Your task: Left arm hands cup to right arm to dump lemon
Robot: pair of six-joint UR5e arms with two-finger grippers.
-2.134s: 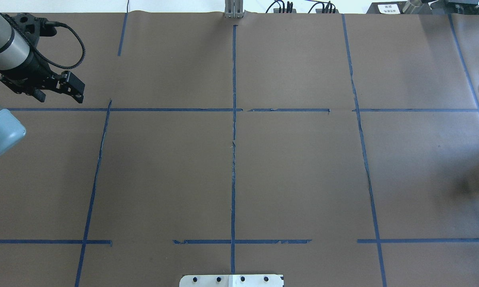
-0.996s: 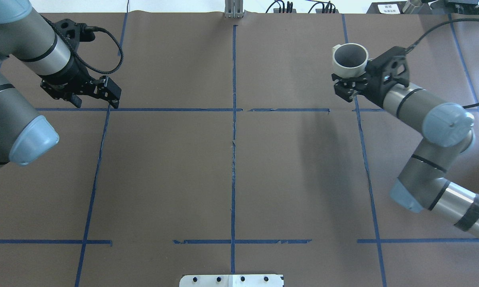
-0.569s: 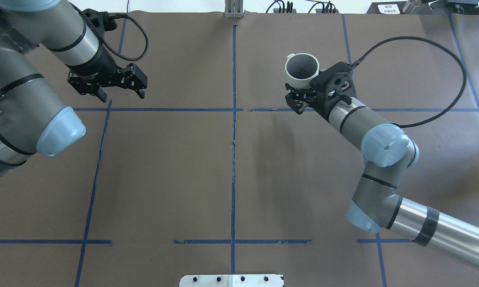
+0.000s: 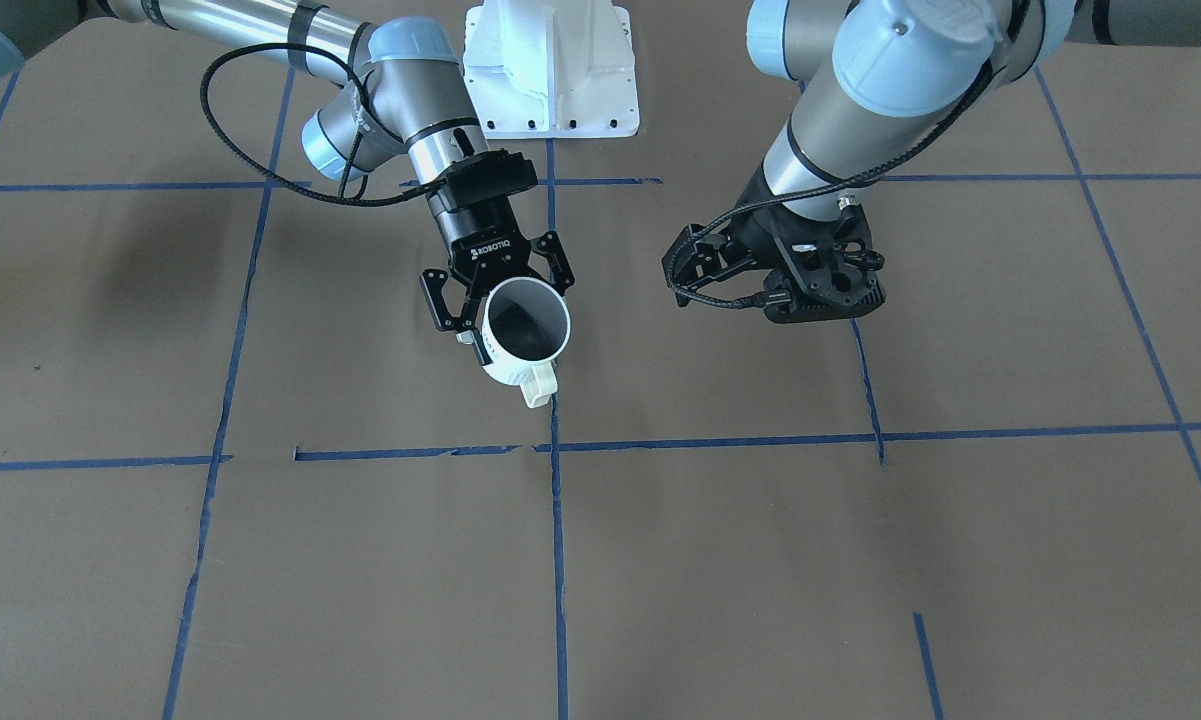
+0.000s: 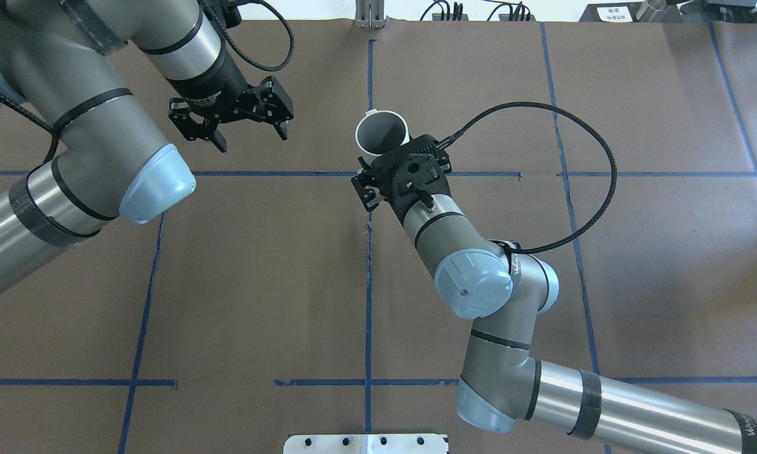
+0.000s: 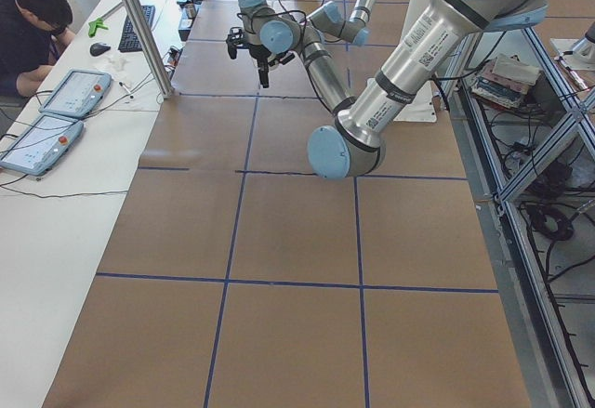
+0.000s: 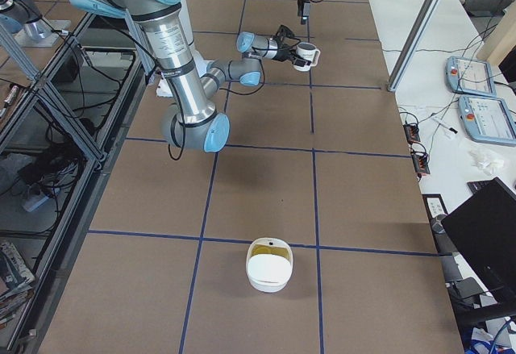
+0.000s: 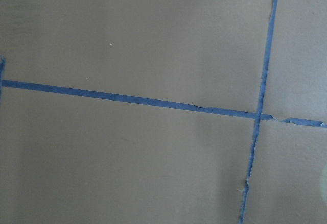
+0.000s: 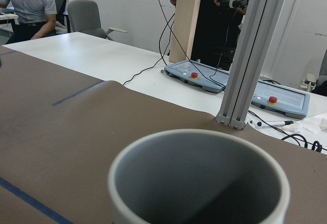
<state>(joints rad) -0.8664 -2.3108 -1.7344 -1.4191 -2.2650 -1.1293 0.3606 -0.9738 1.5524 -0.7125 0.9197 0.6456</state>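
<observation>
Front-facing view: brown paper (image 4: 720, 560) covers the table, gridded with blue tape (image 4: 720, 438), with a white base plate (image 4: 550, 70) at the robot's edge. The right gripper (image 4: 500, 295) clamps the cup (image 4: 527, 335) by its wall, mouth up, handle toward the camera, just beside the centre line. The left gripper (image 4: 682, 275) stands apart from it. Overhead view: the left fingers (image 5: 282, 126) are spread with nothing between them. Left side view: an operator (image 6: 33, 27) sits at a white bench (image 6: 65, 204) with two pendants (image 6: 74, 92). Right side view: a white dish (image 7: 268, 273) with a yellowish inside sits on the near paper, well apart from the cup. Left wrist view: paper and a tape crossing only. Right wrist view: the cup's grey inside fills the foreground, its floor out of frame. Beyond it are an aluminium post (image 9: 253, 50) and a seated person (image 9: 30, 2).
</observation>
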